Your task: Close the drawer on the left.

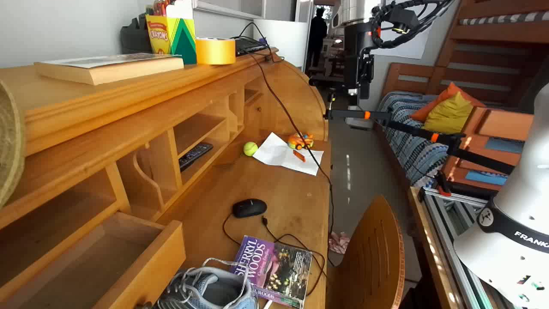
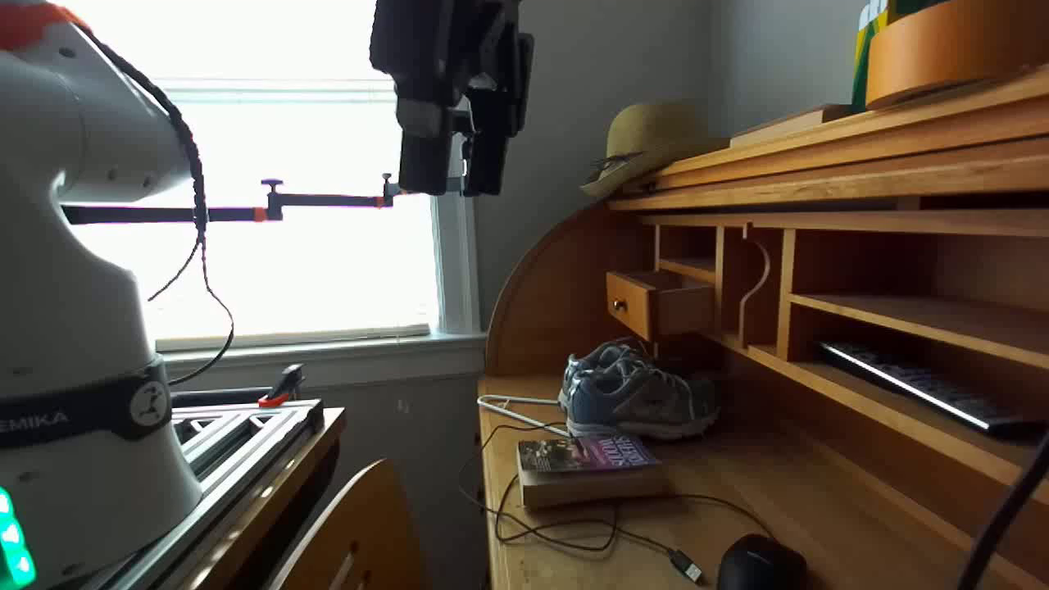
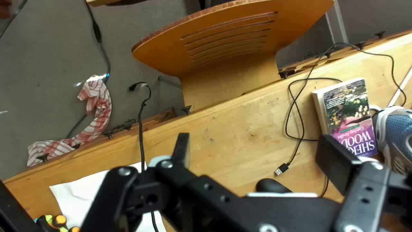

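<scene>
Pushing is the step in hand, as far as one can judge, and it is not yet begun. The drawer (image 2: 662,310) stands pulled out at the left end of the cubbyholes (image 2: 785,295), with the shoes (image 2: 639,401) near it and lower. The end effector (image 3: 256,141) hangs well apart from it, above the level of the tabletop (image 3: 244,129); its fingers (image 3: 334,161) are spread, and nothing is between them. To push well, the robot should perhaps first bring the fingers together, for one firm contact. It should then approach from the side of the chair (image 3: 231,66), pass over the shoes, and press straight inward just beside the knob (image 2: 619,304). Pressing at a corner may make the drawer jam.
</scene>
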`<action>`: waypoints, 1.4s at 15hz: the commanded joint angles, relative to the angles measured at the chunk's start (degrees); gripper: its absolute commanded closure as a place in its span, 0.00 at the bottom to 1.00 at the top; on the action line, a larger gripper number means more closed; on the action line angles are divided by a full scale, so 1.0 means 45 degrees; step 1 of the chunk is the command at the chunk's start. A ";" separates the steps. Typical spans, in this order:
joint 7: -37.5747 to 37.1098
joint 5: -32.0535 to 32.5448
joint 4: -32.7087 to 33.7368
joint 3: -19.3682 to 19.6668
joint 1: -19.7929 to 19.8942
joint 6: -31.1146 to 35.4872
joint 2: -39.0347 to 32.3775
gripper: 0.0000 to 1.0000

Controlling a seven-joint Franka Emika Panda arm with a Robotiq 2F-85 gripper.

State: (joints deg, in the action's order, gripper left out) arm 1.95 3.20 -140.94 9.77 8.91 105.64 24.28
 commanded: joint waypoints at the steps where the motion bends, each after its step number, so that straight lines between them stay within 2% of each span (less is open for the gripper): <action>1: 0.0020 -0.0020 0.0015 -0.0048 0.0055 -0.0016 -0.0009 0.00; 5: 0.0020 -0.0020 0.0015 -0.0048 0.0055 -0.0016 -0.0009 0.00; 10: -0.1366 -0.1532 -0.0539 -0.1579 -0.1198 0.0834 0.0202 0.00; 13: -0.2377 -0.2646 -0.0714 -0.2778 -0.2214 0.2312 -0.0080 0.00; 16: -0.3296 -0.3087 -0.0737 -0.3872 -0.3023 0.4003 -0.0628 0.00; 21: -0.4730 -0.2842 -0.0533 -0.5230 -0.3835 0.6315 -0.1998 0.00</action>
State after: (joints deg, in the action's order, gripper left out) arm -16.58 -9.22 -143.76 -11.64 -6.66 128.75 19.34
